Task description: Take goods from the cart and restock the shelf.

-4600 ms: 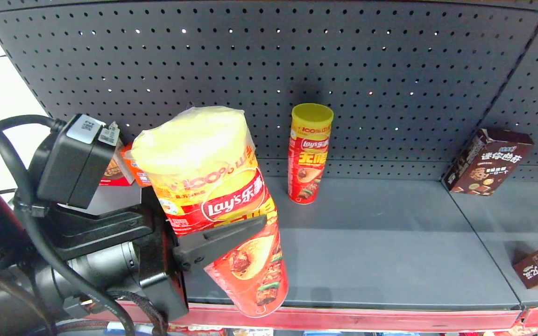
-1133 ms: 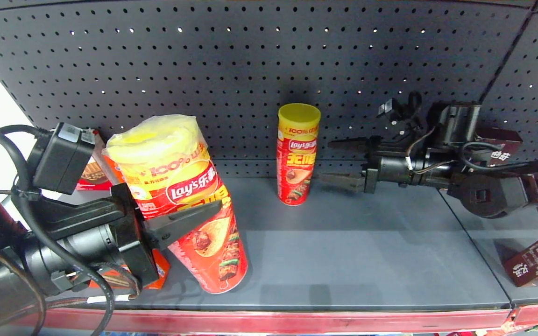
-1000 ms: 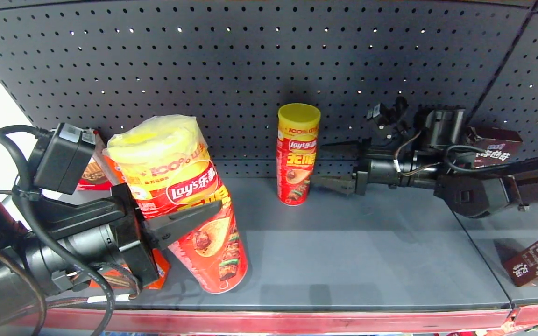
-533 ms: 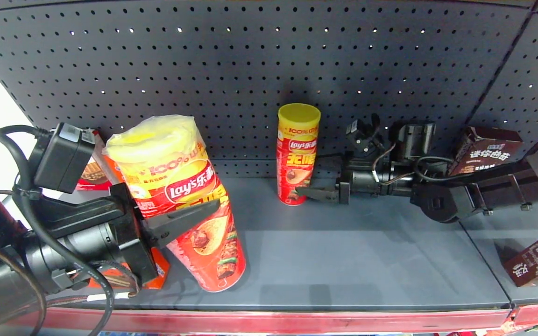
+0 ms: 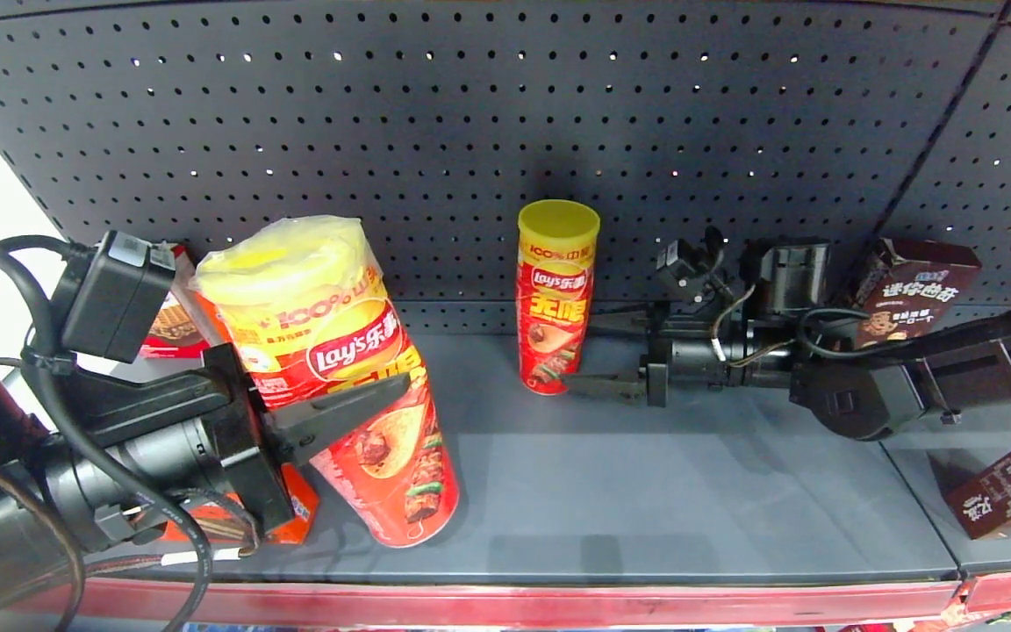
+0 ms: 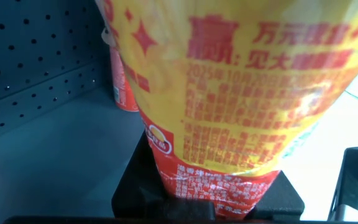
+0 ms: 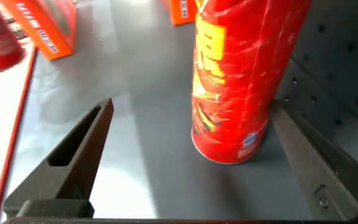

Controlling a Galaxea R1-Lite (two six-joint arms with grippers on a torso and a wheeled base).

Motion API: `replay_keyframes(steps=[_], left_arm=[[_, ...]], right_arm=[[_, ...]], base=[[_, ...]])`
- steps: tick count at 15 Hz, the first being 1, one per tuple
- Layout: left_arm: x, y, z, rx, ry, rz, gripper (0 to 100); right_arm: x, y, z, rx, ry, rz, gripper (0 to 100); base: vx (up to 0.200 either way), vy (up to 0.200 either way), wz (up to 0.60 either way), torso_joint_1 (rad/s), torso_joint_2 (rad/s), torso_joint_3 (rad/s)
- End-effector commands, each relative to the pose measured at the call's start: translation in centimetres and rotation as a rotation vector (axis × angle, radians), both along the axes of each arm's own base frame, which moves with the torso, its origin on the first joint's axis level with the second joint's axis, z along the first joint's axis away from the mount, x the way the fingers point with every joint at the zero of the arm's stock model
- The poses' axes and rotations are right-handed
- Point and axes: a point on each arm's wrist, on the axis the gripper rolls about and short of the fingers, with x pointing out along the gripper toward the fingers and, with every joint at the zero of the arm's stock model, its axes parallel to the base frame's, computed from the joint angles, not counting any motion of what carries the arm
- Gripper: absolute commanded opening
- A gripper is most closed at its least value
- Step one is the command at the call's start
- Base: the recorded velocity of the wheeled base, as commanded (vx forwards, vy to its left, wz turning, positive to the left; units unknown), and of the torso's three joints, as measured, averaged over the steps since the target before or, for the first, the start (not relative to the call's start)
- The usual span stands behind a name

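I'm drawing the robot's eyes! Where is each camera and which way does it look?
Head view: on the head, looking forward and down at the shelf; left gripper holds the big can, right gripper flanks the small can.
Left wrist view: on the left wrist, looking along its gripper at the big can.
Right wrist view: on the right wrist, looking between its open fingers at the small can.
Shared: all three show the small can.

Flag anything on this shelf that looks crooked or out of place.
The large chip can in the left tool leans sideways instead of standing upright. The brown box at the back right sits tilted too.
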Motion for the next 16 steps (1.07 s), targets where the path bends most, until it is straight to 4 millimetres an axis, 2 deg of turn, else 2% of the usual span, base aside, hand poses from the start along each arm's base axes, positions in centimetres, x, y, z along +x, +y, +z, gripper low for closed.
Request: replay_keyframes(steps=[1, 4, 11, 15, 16], left_arm=[[0.0, 0.0, 0.0, 0.0, 0.001, 0.0, 0], [0.0, 0.1, -0.1, 0.001, 0.004, 0.006, 0], [0.1, 0.1, -0.1, 0.002, 0.007, 0.006, 0], [0.1, 0.2, -0.2, 0.003, 0.009, 0.012, 0], [0.2, 0.4, -0.2, 0.003, 0.009, 0.023, 0]], right_arm=[[-0.5, -0.2, 0.8, 0.01, -0.021, -0.004, 100], [1.0, 0.2, -0.2, 0.001, -0.017, -0.084, 100], [4.1, 3.3, -1.5, 0.055, -0.017, -0.056, 100], [4.8, 4.7, -2.7, 0.078, -0.018, -0.02, 100], [5.0, 4.8, -2.9, 0.085, -0.03, -0.029, 0]], base=[[0.0, 0.0, 0.0, 0.0, 0.0, 0.0], [0.0, 0.0, 0.0, 0.0, 0.0, 0.0], [0.0, 0.0, 0.0, 0.0, 0.0, 0.0], [0.0, 0.0, 0.0, 0.0, 0.0, 0.0], [0.0, 0.0, 0.0, 0.0, 0.0, 0.0]])
